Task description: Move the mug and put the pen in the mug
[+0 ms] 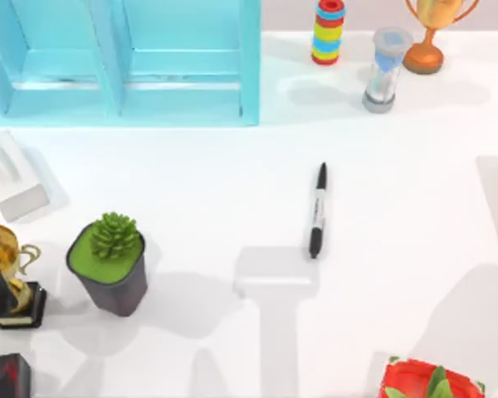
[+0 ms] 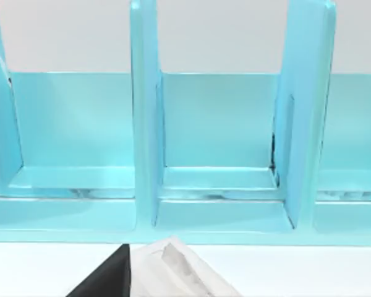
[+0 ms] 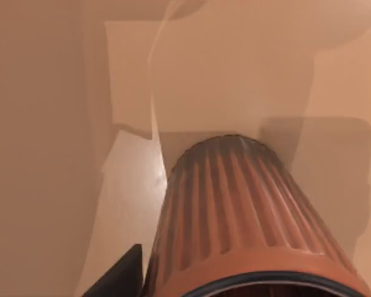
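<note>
**Top view.** Pen (image 1: 317, 211) lying flat on the white table (image 1: 199, 191), right of centre, cap end toward the near edge, well apart from everything else. Far left: blue shelf unit (image 1: 124, 62). Far right: ring stack (image 1: 329, 31), hourglass (image 1: 384, 70) and gold trophy (image 1: 432, 37) in a row. Left side: tissue box (image 1: 12, 174), potted succulent (image 1: 109, 264), and a small trophy (image 1: 12, 282) at the edge. Near right: a red box (image 1: 427, 381). Nothing lying between the pen and the open middle of the table.

**Left wrist view.** Left gripper (image 2: 108, 283) at the far left of the table, facing the shelf unit (image 2: 222, 124), with the tissue box (image 2: 179, 272) just below it. Whether released or clenched: cannot tell. Judged parked.

**Right wrist view.** Mug (image 3: 253, 216) seen close up, ribbed copper wall and dark rim toward the camera, over a tan surface. Right gripper (image 3: 127, 275) just beside its wall. Whether actually grasping the mug: cannot tell.

**Hazards, as judgement.** Slipping or tilting of the tapered mug under an off-centre grip. Tipping on release if set down at an angle. Toppling once loaded, given a pen probably longer than the mug is tall. Rolling of the pen if nudged while the mug is being set down too near it.
</note>
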Robot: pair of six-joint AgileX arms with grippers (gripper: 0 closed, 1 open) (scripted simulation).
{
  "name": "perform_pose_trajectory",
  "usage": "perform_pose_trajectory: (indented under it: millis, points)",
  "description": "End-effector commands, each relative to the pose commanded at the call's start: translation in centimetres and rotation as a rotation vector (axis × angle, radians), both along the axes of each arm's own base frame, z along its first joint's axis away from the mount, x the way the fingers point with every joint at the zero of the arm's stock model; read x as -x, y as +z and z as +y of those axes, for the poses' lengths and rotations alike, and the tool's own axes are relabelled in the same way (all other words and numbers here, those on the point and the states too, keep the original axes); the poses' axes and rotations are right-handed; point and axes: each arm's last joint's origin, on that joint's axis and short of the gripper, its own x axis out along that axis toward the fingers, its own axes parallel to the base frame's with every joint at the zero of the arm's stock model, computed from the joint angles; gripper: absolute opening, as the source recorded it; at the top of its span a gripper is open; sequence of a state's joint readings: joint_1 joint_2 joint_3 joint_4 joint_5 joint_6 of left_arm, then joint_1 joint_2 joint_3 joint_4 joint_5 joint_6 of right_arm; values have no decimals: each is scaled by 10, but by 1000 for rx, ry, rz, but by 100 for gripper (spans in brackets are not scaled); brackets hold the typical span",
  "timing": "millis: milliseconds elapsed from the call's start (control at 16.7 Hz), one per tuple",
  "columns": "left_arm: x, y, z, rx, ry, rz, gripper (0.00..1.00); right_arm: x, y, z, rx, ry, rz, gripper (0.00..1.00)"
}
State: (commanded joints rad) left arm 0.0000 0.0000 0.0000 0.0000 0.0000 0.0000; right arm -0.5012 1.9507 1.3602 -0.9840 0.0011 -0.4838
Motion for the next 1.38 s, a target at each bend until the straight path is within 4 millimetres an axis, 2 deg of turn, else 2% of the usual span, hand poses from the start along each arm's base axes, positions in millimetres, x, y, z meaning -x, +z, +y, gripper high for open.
perform_pose_trajectory:
  millis: [600, 1200, 1380]
  points:
    - [0, 0, 0, 0, 0, 0, 100, 0, 0, 0, 0, 0, 0, 2]
    - [0, 0, 0, 0, 0, 0, 100, 0, 2, 1, 2, -2, -4, 0]
    - [0, 0, 0, 0, 0, 0, 100, -10, 22, 17, 3, -17, -8, 0]
